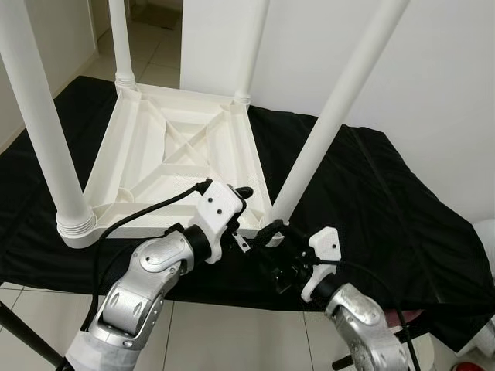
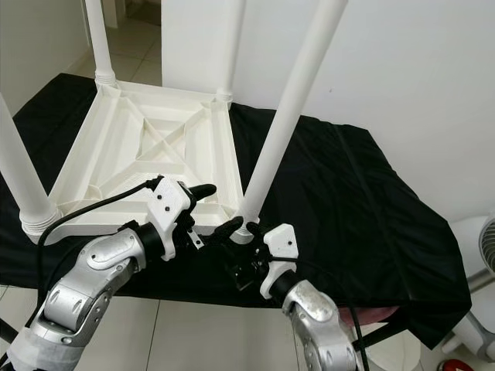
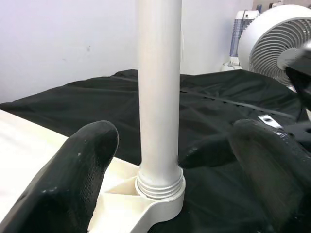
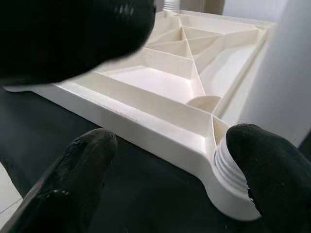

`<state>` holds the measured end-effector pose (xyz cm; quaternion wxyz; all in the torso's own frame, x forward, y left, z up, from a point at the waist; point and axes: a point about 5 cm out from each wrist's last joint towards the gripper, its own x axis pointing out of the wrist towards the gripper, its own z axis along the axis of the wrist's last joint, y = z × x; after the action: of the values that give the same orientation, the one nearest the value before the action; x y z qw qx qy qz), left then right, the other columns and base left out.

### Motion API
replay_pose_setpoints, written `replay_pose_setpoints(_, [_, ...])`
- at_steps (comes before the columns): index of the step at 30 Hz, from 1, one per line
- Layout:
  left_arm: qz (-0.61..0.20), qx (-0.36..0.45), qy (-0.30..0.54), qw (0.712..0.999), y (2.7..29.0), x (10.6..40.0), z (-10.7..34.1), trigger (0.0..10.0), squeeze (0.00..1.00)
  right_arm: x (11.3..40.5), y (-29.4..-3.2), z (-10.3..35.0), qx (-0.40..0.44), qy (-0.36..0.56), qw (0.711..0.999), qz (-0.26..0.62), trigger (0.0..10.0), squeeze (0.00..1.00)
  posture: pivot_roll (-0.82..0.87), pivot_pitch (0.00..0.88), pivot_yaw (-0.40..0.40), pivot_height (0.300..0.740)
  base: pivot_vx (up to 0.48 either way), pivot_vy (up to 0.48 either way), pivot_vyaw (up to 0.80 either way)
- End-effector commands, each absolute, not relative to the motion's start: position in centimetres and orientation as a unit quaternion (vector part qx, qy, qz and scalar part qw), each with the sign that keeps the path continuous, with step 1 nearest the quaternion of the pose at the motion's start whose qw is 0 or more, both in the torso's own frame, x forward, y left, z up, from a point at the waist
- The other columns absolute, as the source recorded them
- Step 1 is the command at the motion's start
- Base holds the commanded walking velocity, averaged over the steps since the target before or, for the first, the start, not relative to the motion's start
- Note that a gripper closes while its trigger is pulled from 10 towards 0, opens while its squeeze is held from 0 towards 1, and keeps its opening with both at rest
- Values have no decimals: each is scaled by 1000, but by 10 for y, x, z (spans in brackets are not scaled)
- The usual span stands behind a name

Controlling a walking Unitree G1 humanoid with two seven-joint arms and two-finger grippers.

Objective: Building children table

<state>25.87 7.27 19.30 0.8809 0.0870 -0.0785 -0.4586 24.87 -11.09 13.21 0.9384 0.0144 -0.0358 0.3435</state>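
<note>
the white table (image 1: 178, 147) lies upside down on a black cloth (image 1: 371, 209), its four legs pointing up. both grippers sit at the near right leg (image 1: 325, 131): the left gripper (image 1: 246, 202) and the right gripper (image 1: 272, 232) each hold their fingers spread apart beside its threaded base

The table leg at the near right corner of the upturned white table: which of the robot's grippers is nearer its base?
Right. The right gripper is at the base of the table leg, one finger beside its threaded collar. The left gripper is a little further left, along the table's near edge.
</note>
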Motion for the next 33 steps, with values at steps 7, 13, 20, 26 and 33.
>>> replay_pose_setpoints(7, [-403,91,-93,906,73,263,195,10000,0,268,-114,128,9,-27,935,353,10000,0,48,0,-175,740,0,0,0])
replay_pose_setpoints(13, [-355,97,-109,924,80,273,200,10000,0,292,-114,132,10,-29,932,361,10000,0,57,0,-181,740,0,0,0])
replay_pose_setpoints(20, [-340,100,-115,928,84,274,202,10000,0,300,-117,127,11,-20,931,363,10000,0,74,0,-191,740,0,0,0])
replay_pose_setpoints(26, [-353,80,-101,927,87,271,200,10000,0,311,-145,123,8,-25,959,282,10000,0,77,0,-190,740,0,0,0])
replay_pose_setpoints(33, [-380,100,-83,916,82,265,190,10000,0,312,-175,124,13,-33,978,207,10000,0,67,0,-184,740,0,0,0])
